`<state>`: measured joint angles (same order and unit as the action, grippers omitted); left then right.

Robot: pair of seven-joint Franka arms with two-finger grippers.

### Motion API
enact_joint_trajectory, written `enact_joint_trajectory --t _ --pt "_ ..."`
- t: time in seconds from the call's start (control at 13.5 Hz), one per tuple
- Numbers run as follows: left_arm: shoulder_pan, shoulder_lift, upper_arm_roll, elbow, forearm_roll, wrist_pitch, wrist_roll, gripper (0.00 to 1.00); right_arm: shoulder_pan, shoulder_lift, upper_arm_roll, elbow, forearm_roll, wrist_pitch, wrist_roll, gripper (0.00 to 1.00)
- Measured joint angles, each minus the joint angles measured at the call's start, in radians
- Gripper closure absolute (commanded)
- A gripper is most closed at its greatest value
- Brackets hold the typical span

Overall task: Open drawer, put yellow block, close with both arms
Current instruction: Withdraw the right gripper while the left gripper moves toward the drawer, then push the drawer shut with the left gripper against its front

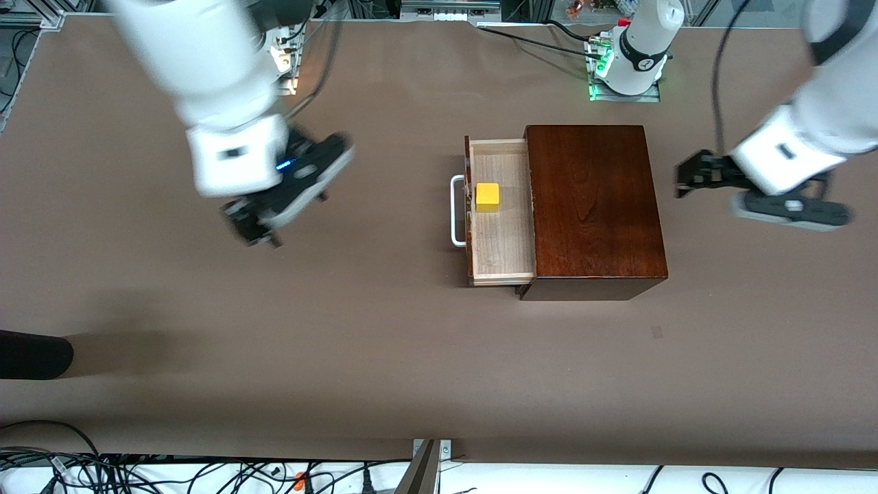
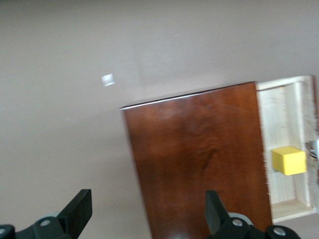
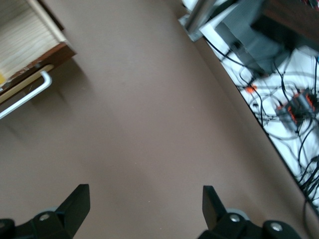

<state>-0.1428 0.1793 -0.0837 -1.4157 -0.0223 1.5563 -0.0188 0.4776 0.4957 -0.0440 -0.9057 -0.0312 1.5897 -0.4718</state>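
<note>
Drawer (image 1: 501, 226) half hidden in its box (image 1: 593, 206); both end effectors spread, empty.

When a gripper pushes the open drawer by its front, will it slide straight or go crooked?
The drawer is wide, so an off-centre push would probably skew it; pressing near the white handle looks safer. The yellow block has flat faces and should ride along without rolling. The wooden box looks heavy but might slide.

Box (image 1: 595, 206) is seen as glossy dark mahogany wood, grain visible. Drawer (image 1: 501, 233) tray is shown in pale, matt, unfinished-looking wood. Handle (image 1: 455, 211) looks smooth white. Yellow block (image 1: 488, 197) appears smooth, matt. Table (image 1: 343, 329) is covered in matt brown.
</note>
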Motion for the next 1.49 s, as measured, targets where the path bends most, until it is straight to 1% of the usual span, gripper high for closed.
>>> enact_joint_trajectory --t 0.22,0.45,0.52,0.67,0.74,0.82,0.97,1.11,1.19,1.34,1.49 --pt "-0.127 0.044 -0.048 0.001 -0.027 0.063 0.001 0.00 -0.133 -0.030 -0.006 -0.001 0.040 -0.025 -0.003 0.00" --pt "-0.306 0.121 -0.130 0.002 -0.035 0.171 0.000 0.00 -0.217 -0.081 -0.013 -0.016 0.090 -0.084 -0.012 0.00" --pt "-0.371 0.148 -0.145 0.002 -0.035 0.208 0.014 0.00 -0.228 -0.119 -0.026 -0.056 0.106 -0.085 -0.011 0.00" --pt "-0.468 0.198 -0.151 0.003 -0.034 0.273 0.149 0.00 -0.231 -0.236 -0.071 -0.204 0.125 -0.076 0.004 0.00" --pt "-0.491 0.220 -0.151 0.002 -0.025 0.291 0.235 0.00 -0.232 -0.297 -0.088 -0.286 0.128 -0.067 0.029 0.00" --pt "-0.507 0.246 -0.151 0.002 0.010 0.303 0.319 0.00 -0.233 -0.353 -0.099 -0.363 0.129 -0.062 0.063 0.00" --pt "-0.527 0.311 -0.151 0.000 0.104 0.329 0.470 0.00 -0.234 -0.424 -0.112 -0.467 0.130 -0.056 0.127 0.00" --pt "-0.530 0.373 -0.149 -0.001 0.129 0.368 0.633 0.00 -0.234 -0.443 -0.116 -0.513 0.130 -0.055 0.179 0.00" --pt "-0.529 0.392 -0.143 0.000 0.130 0.377 0.683 0.00 -0.233 -0.444 -0.115 -0.528 0.130 -0.055 0.222 0.00" --pt "-0.522 0.411 -0.131 -0.001 0.131 0.381 0.719 0.00 -0.229 -0.443 -0.106 -0.551 0.130 -0.056 0.338 0.00" --pt "-0.510 0.423 -0.124 -0.001 0.149 0.381 0.733 0.00 -0.225 -0.443 -0.098 -0.568 0.124 -0.057 0.406 0.00"
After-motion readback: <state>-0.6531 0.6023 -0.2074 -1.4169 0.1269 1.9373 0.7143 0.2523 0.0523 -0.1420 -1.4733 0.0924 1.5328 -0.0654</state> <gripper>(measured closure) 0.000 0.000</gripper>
